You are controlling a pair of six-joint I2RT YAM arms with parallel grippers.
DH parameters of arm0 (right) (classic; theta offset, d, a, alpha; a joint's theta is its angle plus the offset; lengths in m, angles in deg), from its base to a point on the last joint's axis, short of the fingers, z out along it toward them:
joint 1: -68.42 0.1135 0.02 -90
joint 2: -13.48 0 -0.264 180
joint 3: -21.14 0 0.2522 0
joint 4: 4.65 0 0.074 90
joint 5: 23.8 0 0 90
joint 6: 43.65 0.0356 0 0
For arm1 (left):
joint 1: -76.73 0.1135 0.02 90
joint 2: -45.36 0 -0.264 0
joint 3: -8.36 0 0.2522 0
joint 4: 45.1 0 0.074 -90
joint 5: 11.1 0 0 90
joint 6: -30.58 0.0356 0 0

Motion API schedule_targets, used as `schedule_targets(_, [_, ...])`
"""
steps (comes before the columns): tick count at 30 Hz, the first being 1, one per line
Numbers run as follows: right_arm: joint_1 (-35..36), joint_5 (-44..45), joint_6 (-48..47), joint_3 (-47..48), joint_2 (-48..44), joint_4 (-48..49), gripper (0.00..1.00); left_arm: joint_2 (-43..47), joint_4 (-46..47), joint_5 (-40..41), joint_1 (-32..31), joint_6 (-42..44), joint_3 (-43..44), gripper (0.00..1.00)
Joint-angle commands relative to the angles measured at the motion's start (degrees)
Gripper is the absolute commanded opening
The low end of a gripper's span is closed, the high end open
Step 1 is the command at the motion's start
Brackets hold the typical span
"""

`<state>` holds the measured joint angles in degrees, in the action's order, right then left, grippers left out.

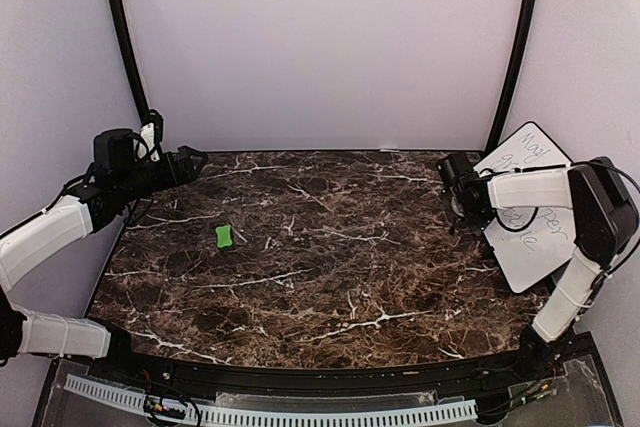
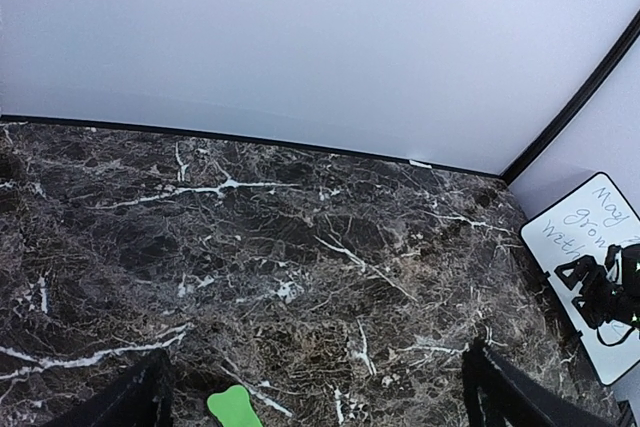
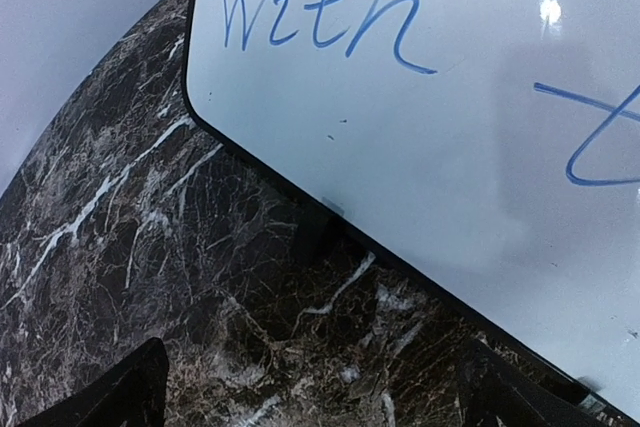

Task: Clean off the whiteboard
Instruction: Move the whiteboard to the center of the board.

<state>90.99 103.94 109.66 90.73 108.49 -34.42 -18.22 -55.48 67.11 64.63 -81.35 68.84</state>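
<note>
Nearest to me, the green eraser block [image 1: 225, 237] lies flat on the marble table [image 1: 330, 287], well apart from the whiteboard [image 1: 535, 247] and on the opposite, left side. Nothing is touching it.

Further back, the right gripper [image 1: 458, 195] hovers just beside the whiteboard's lower left edge. Its fingers are spread wide with nothing between them, and its wrist view shows bare marble and part of the board with some blue handwriting.

Further still, the left gripper [image 1: 195, 160] hangs far across the table from the whiteboard, its jaws also wide apart and empty.

The whiteboard stands against the right wall, apparently leaning on it with its bottom edge on the marble. Its long axis runs roughly from near to far, and the writing is intact.

Assessment: the eraser lies to the left of the whiteboard and nearer to the left arm, while the right arm is nearer the board. No wiping can begin until the eraser is picked up.
</note>
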Motion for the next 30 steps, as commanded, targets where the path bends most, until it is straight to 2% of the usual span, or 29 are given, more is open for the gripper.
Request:
schedule_targets(1, [0.4, 3.4, 5.3, 3.6, 3.6, 1.2, 0.95, 1.3, 1.9, -1.1, 0.7, -0.6, -0.8, 0.99])
schedule_targets(8, [0.4, 5.5, 8.4, 9.4, 10.4, -1.9, 0.92, 1.3, 2.2, -1.8, 1.3, -1.0, -1.0, 0.99])
schedule_targets(13, [0.4, 6.5, 11.3, 10.6, 12.9, -2.4, 0.86, 1.3, 2.3, -2.2, 1.5, -1.3, -1.1, 0.99])
schedule_targets(22, [0.4, 8.8, 13.7, 13.4, 16.5, -5.4, 0.82, 1.2, 2.5, -2.5, 1.7, -1.5, -1.2, 0.99])
schedule_targets(25, [0.3, 9.7, 14.5, 14.7, 17.7, -7.0, 0.76, 1.0, 2.6, -2.8, 1.7, -1.6, -1.2, 0.99])
schedule_targets(30, [-0.1, 10.6, 14.8, 16.5, 19.1, -8.7, 0.74, 0.8, 2.7, -3.0, 1.8, -1.6, -1.3, 0.99])
